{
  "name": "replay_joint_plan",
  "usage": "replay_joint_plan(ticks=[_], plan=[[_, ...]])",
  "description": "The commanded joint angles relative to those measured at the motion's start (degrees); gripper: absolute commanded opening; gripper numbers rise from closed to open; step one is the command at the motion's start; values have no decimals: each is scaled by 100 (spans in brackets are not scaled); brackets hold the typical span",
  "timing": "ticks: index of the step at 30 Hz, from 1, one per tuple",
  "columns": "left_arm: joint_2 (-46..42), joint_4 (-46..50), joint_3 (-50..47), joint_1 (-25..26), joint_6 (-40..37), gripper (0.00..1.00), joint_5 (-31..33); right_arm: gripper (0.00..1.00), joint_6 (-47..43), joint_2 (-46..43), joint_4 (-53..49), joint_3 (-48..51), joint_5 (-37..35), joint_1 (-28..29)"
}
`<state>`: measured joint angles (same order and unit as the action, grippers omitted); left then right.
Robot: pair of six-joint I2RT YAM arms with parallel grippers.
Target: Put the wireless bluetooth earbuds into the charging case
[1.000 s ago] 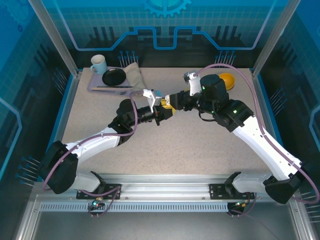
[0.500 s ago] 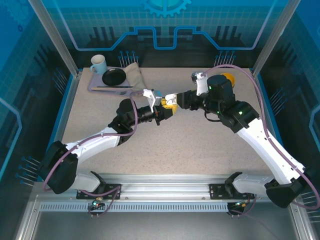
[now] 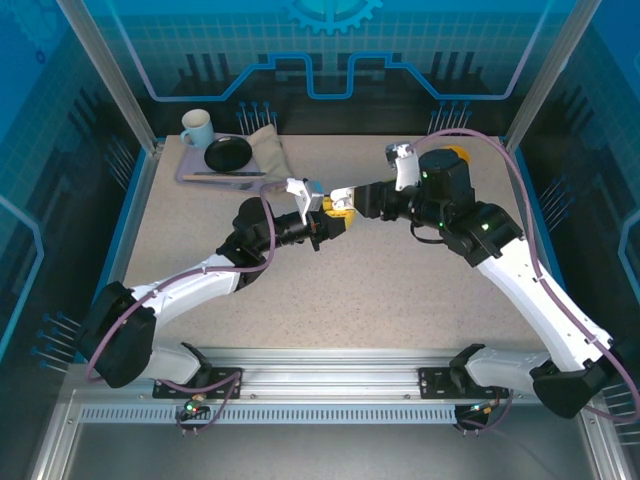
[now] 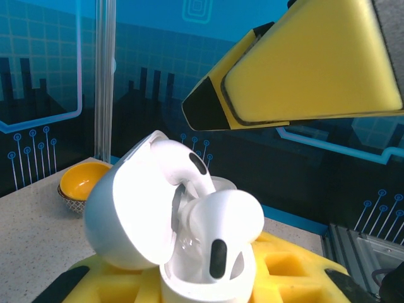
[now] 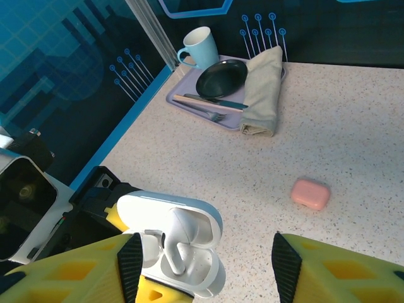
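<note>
My left gripper [image 3: 322, 222] is shut on a white charging case [image 4: 208, 278], its yellow pads clamping the base at mid-table. The case's lid [image 4: 126, 214] stands open. A white earbud [image 4: 221, 221] sits crooked in the case [image 5: 183, 265], part of it sticking up against the lid. My right gripper [image 3: 374, 185] hovers open just right of and above the case, with nothing between its yellow fingers [image 5: 69, 271]. One of those fingers [image 4: 303, 69] hangs over the case in the left wrist view. A salmon-pink charging case [image 5: 310, 193], closed, lies on the table beyond.
A lilac tray [image 3: 200, 175] at the back left carries a pale blue mug [image 3: 196, 127], a black plate [image 3: 228, 153], cutlery and a folded cloth [image 3: 268, 150]. An orange bowl [image 3: 457, 156] stands at the back right, behind my right arm.
My right arm has drawn back to the right, moving its gripper away from the case a little. The left arm and the case have stayed put.
</note>
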<state>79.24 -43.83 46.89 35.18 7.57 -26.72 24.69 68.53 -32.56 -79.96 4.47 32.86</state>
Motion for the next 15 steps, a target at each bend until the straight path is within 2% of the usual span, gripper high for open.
replay_joint_plan(ticks=[1, 10, 15], plan=[[-27, -161, 165, -11, -30, 0, -127, 59, 77, 108, -41, -162, 127, 49], [-40, -160, 154, -4, -50, 0, -127, 55, -207, 410, -309, -295, -162, 168], [-40, -153, 136, -11, -82, 0, -90, 47, -338, 212, -514, -262, -489, 65]])
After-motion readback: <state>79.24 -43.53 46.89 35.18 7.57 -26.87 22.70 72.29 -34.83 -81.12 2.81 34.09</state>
